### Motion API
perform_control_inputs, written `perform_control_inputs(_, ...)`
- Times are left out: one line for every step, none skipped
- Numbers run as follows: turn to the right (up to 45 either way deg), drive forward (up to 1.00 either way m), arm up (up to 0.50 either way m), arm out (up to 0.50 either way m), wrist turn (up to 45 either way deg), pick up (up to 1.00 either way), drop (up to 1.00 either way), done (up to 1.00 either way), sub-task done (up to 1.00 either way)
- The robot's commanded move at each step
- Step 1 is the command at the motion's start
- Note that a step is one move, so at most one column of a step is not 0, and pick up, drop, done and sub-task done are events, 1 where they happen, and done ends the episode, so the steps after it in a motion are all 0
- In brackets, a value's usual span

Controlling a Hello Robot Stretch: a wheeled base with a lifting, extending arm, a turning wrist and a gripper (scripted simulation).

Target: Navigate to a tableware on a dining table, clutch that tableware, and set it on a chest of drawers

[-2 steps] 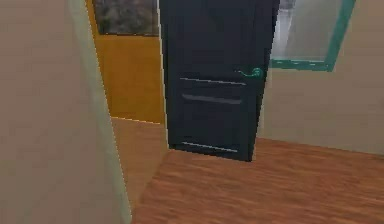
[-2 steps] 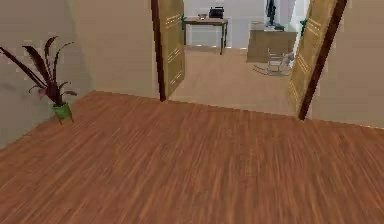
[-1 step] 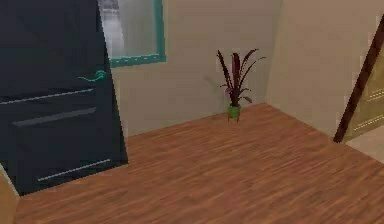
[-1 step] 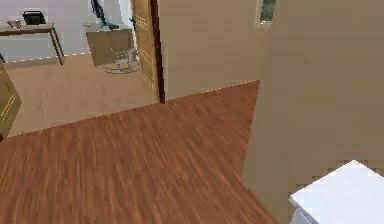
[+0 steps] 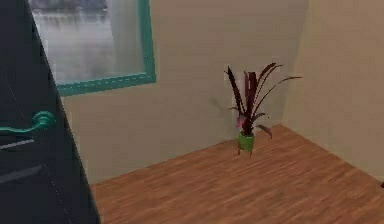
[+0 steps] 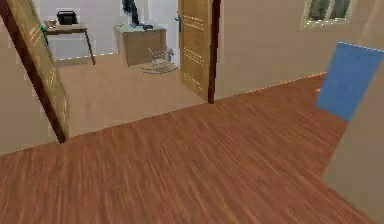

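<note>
Through the doorway in the arm side view, a small wooden table [image 6: 68, 32] stands at the far left of the other room with a dark boxy object [image 6: 67, 16] on its top. Beside it is a low tan cabinet [image 6: 137, 45] with a dark upright thing [image 6: 131, 12] on it. Whether any of these is tableware cannot be made out.
A dark door [image 5: 35, 140] with a teal handle [image 5: 30, 125] fills the forward view's left. A teal-framed window [image 5: 95, 45] and a red-leaved plant in a green pot [image 5: 247, 110] stand ahead. Wooden doors [image 6: 195, 45] flank the doorway; a blue panel [image 6: 348, 78] leans right.
</note>
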Motion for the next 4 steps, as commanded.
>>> perform_control_inputs(45.0,0.00,0.00,0.00,0.0,0.00,0.00,0.00,0.00)
perform_control_inputs(18.0,0.00,0.00,0.00,0.0,0.00,0.00,0.00,0.00)
perform_control_inputs(0.0,0.55,0.00,0.00,0.0,0.00,0.00,0.00,0.00)
perform_control_inputs(9.0,0.00,0.00,0.00,0.0,0.00,0.00,0.00,0.00)
